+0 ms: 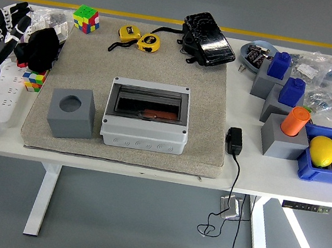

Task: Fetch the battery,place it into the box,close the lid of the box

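Observation:
A grey junction box [144, 134] stands in the middle of the beige mat [208, 99]. Its dark tinted lid [148, 104] lies flat over the opening. Through the lid a reddish-orange object [148, 114] shows inside; I cannot tell whether it is the battery. My left hand [12, 21] rests at the table's far left edge, well away from the box, with its fingers stretched out and nothing in them. The right arm is out of view.
A grey cube with a round hole [71, 113] stands left of the box. Tape measures [139, 38] and a black bag [208, 39] lie behind it. A black charger [234, 140], grey blocks [283, 139] and a blue bin [330, 173] with a lemon [322, 151] fill the right.

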Available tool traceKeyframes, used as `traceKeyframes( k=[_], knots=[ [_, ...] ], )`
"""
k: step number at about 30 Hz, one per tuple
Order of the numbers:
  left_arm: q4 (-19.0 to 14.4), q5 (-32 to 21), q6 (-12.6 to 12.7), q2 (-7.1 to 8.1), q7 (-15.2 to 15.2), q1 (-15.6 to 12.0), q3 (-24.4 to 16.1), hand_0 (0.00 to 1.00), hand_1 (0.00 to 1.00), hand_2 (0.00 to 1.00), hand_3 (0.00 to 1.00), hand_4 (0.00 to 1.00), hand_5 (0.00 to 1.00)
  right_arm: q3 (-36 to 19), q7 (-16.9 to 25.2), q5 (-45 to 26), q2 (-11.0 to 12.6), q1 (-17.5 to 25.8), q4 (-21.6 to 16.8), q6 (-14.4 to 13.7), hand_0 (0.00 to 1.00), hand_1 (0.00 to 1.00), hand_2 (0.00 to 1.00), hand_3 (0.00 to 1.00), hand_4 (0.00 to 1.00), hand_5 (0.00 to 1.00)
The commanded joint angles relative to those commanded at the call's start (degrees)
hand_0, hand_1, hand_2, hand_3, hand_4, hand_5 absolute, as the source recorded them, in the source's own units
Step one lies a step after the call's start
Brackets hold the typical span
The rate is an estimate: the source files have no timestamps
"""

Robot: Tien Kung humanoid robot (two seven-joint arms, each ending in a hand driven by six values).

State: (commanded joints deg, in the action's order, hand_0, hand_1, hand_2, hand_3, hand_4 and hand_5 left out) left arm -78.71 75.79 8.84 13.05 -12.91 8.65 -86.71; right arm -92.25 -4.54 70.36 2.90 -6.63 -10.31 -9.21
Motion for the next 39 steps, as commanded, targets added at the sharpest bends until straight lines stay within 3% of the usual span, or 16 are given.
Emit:
traceKeyframes(
  k=[39],
  knots=[
    [-0.01, 0.22, 0.24, 0.18, 0.1, 0.03, 0.17, 0.9, 0.902, 0.86, 0.832, 0.998, 0.804, -0.05, 0.05, -0.17, -0.05, -0.01, 0.0, 0.01, 0.806, 0.763, 0.748, 0.789, 0.998, 0.998]
  ],
)
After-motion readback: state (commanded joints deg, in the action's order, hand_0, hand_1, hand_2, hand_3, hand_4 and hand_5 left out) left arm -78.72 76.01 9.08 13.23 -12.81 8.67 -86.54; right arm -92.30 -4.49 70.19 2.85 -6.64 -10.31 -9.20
